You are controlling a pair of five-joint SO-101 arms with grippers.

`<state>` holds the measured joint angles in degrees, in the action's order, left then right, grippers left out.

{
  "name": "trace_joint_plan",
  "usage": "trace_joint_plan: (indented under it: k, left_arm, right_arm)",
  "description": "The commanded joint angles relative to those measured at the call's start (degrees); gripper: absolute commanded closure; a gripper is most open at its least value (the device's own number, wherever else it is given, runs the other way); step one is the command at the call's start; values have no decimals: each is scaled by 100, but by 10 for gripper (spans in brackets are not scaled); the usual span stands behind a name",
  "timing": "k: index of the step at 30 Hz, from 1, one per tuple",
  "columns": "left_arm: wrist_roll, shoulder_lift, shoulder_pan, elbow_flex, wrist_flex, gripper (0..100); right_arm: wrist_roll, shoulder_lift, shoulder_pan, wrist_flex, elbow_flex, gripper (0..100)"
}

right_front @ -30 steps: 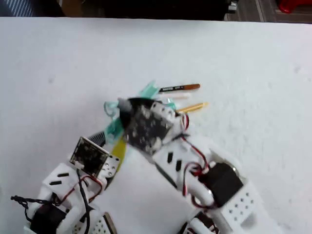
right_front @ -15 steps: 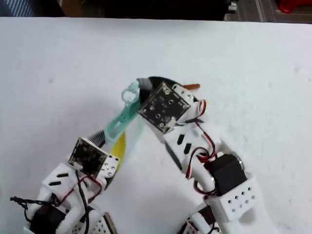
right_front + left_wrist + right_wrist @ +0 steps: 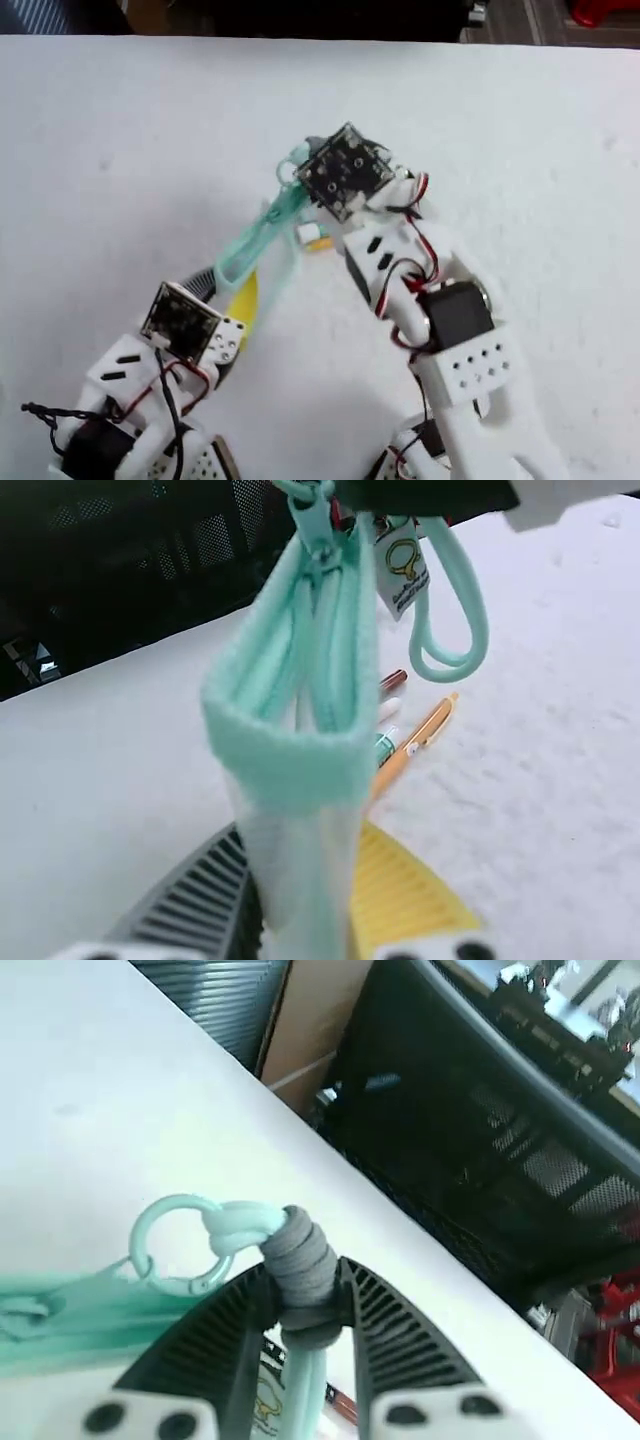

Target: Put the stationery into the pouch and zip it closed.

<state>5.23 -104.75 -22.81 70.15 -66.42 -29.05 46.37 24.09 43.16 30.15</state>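
Now R pincer [image 3: 305, 1280] clamps strap [image 3: 298, 1248], L pincer [image 3: 300, 865] prob. clamps pouch [image 3: 290, 740] edge; pens [image 3: 415, 740] near.

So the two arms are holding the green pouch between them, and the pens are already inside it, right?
Not quite. The left gripper and right gripper do hold the pouch between them, but the pens are not inside it. The left wrist view shows them lying on the table beneath the pouch.

The pouch [image 3: 290, 740], stretched between both jaws, bars the way; pens [image 3: 430, 725] lie under the right jaws; room to pass beside them.
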Motion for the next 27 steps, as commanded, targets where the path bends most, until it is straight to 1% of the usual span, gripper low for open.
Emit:
trace_joint_plan:
  k: [1, 6, 12, 14, 17, 18, 21, 23, 25, 27]
  left_arm:
    - [62, -4, -110, -44, 0, 976]
    - [62, -4, -110, -44, -9, 976]
    - [62, -4, -110, -44, -9, 976]
    - [62, -4, -110, -44, -18, 976]
    - [62, -4, -110, -44, -18, 976]
    - [62, -4, -110, -44, -18, 976]
    - [62, -4, -110, -44, -18, 976]
    - [62, -4, -110, -44, -18, 976]
    - [62, -4, -110, -44, -18, 976]
    - [62, -4, -110, -44, 0, 976]
  right_arm:
    - [53, -207, -391, -242, -484, 983]
    - [44, -391, -532, -242, -598, 983]
    - [70, -400, -453, -57, -598, 983]
    - [26, -400, -347, 101, -615, 953]
    - [26, -462, -338, 119, -589, 877]
    - [26, -462, -347, 119, -580, 878]
    - [26, -462, -330, 119, -580, 933]
    - [62, -453, -338, 119, -580, 954]
    - [62, -409, -356, 224, -580, 918]
    - [35, -391, -453, 637, -651, 834]
